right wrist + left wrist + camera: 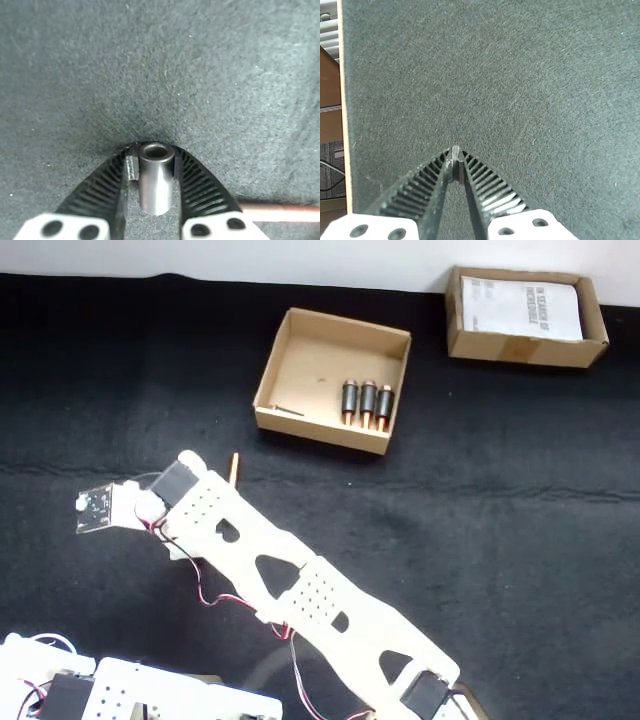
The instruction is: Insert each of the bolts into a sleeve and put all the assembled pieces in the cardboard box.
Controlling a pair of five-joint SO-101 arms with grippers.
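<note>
Right wrist view: my gripper (155,151) closed tight on a sleeve (156,185), copper-coloured rod (282,212) just beside; insertion, I judge, needs them aligned.

Left end effector (456,152), ribbed black fingers (490,187) closed (tips touching), over dark felt mat (520,75), pale table edge (341,100) alongside

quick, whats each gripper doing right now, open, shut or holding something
Left gripper: shut, nothing between its fingers.
Right gripper: shut on the dark grey cylindrical metal sleeve.
</note>
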